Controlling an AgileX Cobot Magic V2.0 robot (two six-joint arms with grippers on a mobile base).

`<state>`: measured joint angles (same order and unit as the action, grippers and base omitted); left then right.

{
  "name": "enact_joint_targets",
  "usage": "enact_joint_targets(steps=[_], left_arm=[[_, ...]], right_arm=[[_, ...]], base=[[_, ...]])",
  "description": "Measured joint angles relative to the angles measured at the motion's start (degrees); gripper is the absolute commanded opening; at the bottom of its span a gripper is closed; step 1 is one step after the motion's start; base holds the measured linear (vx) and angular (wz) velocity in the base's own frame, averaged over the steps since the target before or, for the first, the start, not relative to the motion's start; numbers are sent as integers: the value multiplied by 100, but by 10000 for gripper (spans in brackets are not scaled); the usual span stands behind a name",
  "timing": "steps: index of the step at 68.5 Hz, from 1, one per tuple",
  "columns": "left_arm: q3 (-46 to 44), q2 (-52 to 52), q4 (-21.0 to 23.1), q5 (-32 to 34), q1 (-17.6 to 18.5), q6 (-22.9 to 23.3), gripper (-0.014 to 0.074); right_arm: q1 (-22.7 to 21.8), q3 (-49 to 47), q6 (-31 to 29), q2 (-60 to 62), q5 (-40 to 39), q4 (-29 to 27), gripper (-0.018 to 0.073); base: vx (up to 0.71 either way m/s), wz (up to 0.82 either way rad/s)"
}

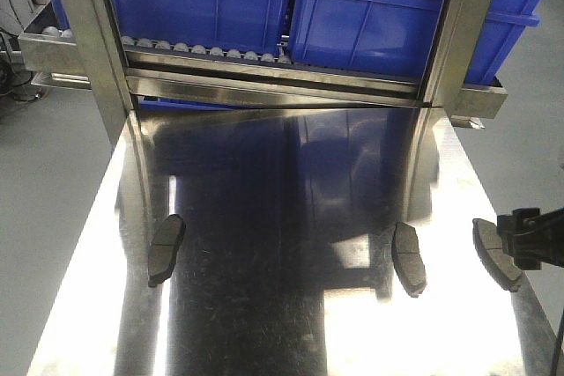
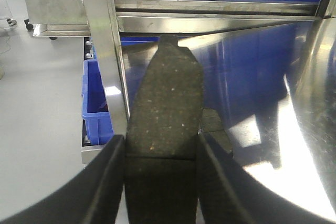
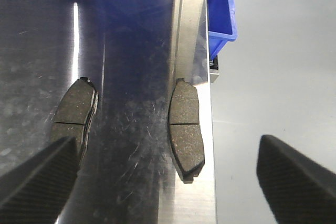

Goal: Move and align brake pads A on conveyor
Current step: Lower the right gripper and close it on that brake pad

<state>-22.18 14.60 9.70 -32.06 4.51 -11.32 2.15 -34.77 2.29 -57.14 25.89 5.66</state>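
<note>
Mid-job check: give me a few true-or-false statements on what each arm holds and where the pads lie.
1. The left fingers grip a brake pad. True.
2. The right fingers are shut on a pad. False: they stand wide open, holding nothing.
3. The front view shows three pads on the steel table: left pad, middle pad, right pad. True.
4. Those pads lie on a fabric belt. False: on bare shiny steel.

A polished steel tabletop (image 1: 264,173) shows bright light reflections. Behind it, blue plastic bins (image 1: 194,2) sit on a roller rack (image 1: 203,50) framed by steel uprights (image 1: 88,33). The floor (image 1: 44,173) is plain grey.
</note>
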Motion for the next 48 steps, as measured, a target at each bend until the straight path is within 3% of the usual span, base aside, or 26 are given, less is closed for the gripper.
enact_joint_targets(steps=[35, 48], left_arm=[[0, 0, 0, 0, 0, 0, 91], [0, 0, 0, 0, 0, 0, 91]], right_arm=[[-30, -2133, 491, -2814, 1597, 115, 692], [-60, -2629, 523, -3730, 1833, 126, 650]], base=[[0, 0], [0, 0]])
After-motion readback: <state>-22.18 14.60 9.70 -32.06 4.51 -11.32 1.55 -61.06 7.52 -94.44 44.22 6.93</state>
